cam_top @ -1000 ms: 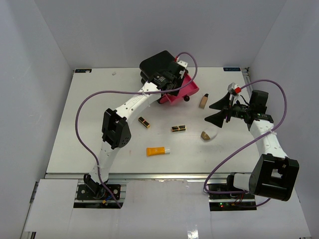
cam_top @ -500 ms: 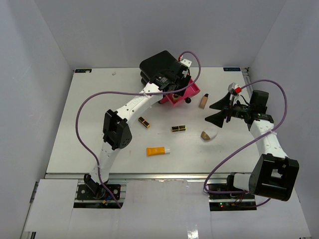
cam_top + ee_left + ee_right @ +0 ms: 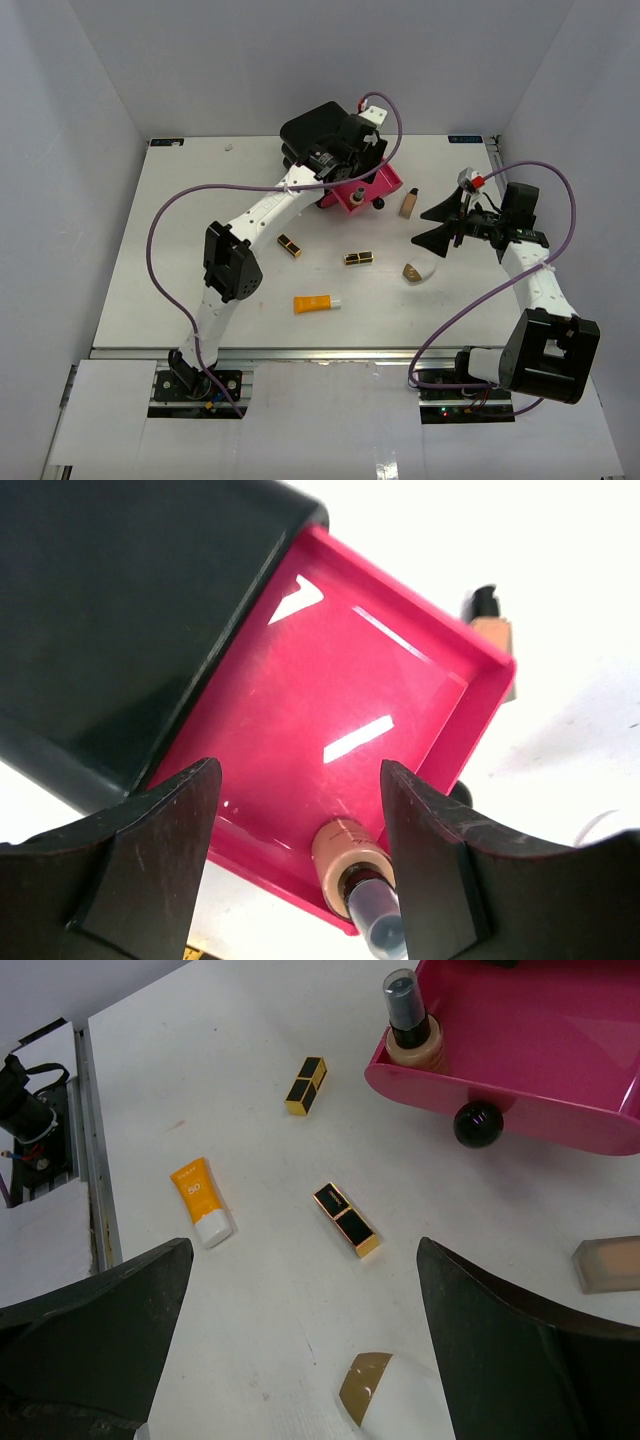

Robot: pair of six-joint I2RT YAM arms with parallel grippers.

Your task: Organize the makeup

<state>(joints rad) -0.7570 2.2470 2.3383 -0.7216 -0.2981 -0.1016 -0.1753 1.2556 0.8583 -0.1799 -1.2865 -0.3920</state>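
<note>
Drawer (image 3: 330,700) holds one tan bottle (image 3: 345,855).

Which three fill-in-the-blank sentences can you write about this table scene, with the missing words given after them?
1. A bottle stands in the pink ____ pulled out of the black box.
2. The orange tube has a ____ cap.
3. ____ lipstick tubes lie on the table.
Missing words: drawer, white, two.
</note>
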